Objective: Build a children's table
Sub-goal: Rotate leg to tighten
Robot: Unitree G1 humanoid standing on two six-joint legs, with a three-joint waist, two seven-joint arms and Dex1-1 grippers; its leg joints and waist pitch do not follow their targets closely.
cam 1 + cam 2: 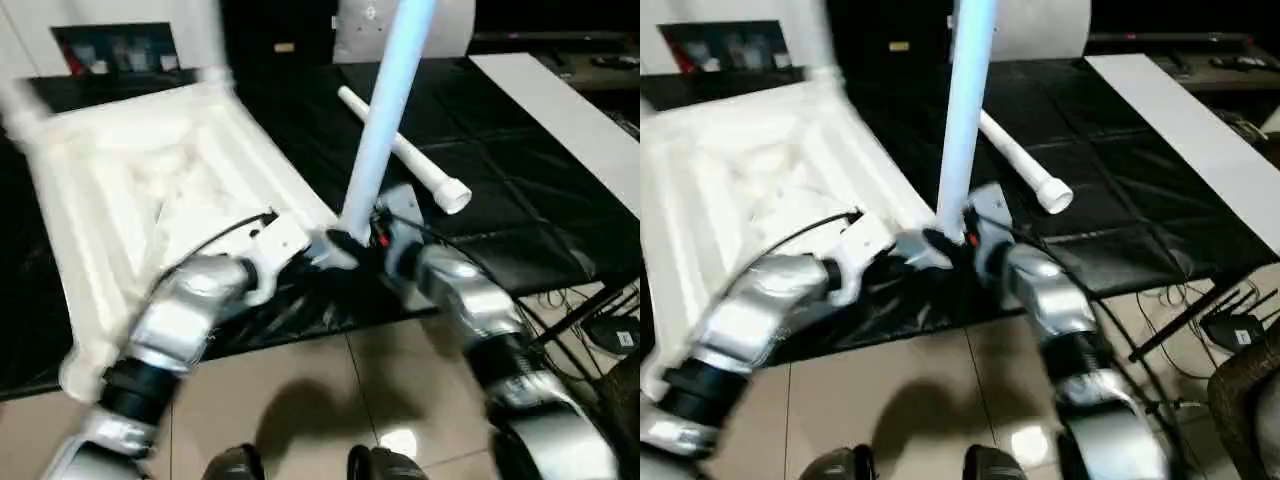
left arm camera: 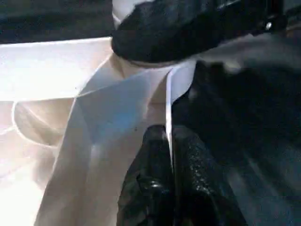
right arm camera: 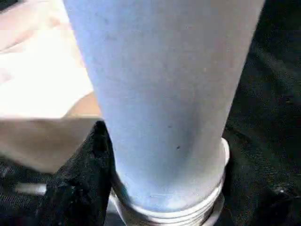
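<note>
Right gripper jaws clasp the upright leg near its threaded collar; left gripper, seemingly, pinches the top rim. Light, stiff, slippery plastic.

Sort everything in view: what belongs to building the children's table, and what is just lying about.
Job:
tabletop, underside up
upright leg at its near corner
spare leg lying on the black work table

Lying about:
white board
cables on the floor
</note>
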